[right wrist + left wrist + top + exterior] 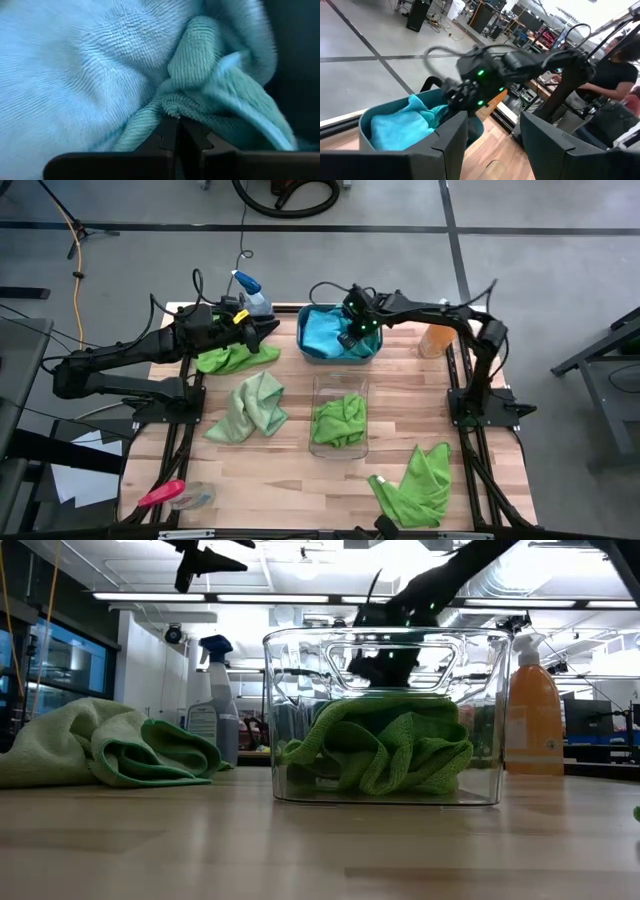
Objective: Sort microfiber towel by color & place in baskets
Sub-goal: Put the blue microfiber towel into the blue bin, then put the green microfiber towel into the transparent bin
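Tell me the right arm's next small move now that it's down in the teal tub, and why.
Probably open the right pincer and lift clear. It is shut on a turquoise towel that already lies inside the teal tub, so the drop looks done. The left pincer waits open beside the tub.

In the low view the clear bin [385, 715] hides the teal tub; a green towel [637, 812] is cut off at 3 o'clock.

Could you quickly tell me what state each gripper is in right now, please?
Left gripper: open, holding nothing.
Right gripper: shut on the turquoise towel.
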### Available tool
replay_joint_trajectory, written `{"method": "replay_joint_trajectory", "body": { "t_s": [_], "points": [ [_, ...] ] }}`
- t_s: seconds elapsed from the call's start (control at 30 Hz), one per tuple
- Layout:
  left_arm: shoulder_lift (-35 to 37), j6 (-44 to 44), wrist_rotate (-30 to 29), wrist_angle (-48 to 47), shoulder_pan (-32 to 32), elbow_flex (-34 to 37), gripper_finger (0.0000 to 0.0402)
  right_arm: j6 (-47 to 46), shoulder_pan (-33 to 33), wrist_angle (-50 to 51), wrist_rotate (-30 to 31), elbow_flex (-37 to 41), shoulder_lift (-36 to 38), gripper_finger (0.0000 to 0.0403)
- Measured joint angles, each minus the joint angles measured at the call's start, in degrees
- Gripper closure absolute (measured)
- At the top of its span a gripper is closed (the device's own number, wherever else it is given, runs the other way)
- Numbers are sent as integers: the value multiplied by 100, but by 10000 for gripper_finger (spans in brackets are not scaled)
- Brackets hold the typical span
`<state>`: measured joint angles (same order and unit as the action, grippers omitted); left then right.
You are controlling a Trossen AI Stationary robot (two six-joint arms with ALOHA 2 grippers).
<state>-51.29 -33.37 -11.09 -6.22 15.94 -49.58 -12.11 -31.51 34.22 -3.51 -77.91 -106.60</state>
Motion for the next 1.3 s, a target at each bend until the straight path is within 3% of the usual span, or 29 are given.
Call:
{"method": "replay_joint_trajectory", "body": {
  "t_s": [0.17, 0.3, 0.63, 0.8, 1.3],
  "points": [
    [2, -109, 96, -2, 0, 0, 232, -306, -1, -17, 72, -15, -360, 399],
    [0, -107, 135, 0, 0, 0, 232, -352, 0, 40, 137, -3, -366, 372],
    [0, -96, 133, 4, 0, 0, 232, -190, 95, 87, 154, -4, -281, 217],
    [0, -89, 133, 4, 0, 0, 232, -97, 48, 87, 148, -2, 22, 161],
    [0, 59, 133, 4, 0, 0, 232, -71, -220, 457, 84, -2, 1471, 146]
  ]
}}
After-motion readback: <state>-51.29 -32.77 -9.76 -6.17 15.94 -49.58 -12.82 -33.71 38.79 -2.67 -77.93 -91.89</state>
